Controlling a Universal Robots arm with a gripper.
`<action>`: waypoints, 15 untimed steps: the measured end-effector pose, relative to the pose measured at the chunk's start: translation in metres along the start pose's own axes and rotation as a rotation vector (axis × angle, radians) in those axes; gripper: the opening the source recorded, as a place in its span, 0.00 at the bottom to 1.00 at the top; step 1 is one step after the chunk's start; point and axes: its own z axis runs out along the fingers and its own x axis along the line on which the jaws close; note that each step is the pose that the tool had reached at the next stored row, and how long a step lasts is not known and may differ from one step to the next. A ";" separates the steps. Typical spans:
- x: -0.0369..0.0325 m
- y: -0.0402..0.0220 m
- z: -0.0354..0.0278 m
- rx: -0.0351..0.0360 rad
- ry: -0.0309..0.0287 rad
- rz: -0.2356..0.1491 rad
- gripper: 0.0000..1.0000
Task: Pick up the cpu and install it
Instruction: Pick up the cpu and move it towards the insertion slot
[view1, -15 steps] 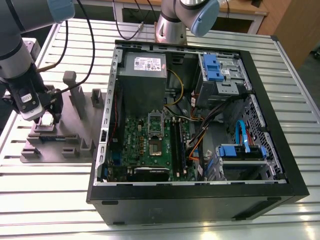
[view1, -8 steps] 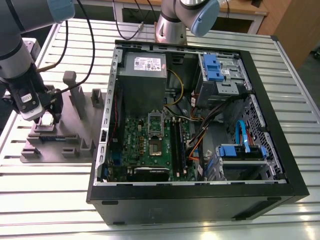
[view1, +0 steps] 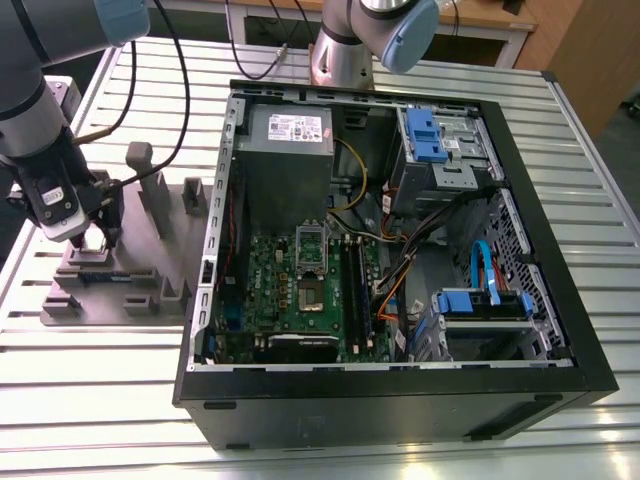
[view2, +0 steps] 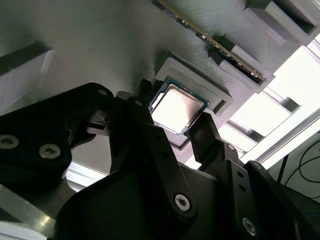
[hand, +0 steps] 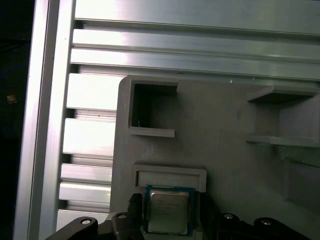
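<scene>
We see the tool (view1: 95, 240) low over the grey fixture (view1: 140, 285) on the worktop (view1: 100, 400), at nine o'clock from the open computer case (view1: 400, 400) in the exterior view. In both wrist views its fingers (view2: 200, 135) stand apart, flanking the cpu (view2: 176, 107), which lies flat in the fixture's recess, ungripped.

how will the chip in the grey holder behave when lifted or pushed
Likely stiff and light: the chip is a thin flat square with a metal top. That shiny top looks smooth, so possibly slippery. It sits in a walled pocket of the grey holder, so sideways pushes probably won't slide it.
</scene>
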 end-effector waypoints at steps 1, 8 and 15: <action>0.0000 0.0000 0.0000 0.0000 0.0000 0.000 0.58; 0.0016 0.0001 0.0000 0.0000 0.0000 0.000 0.58; 0.0028 0.0005 -0.0023 0.0000 -0.0031 0.000 0.58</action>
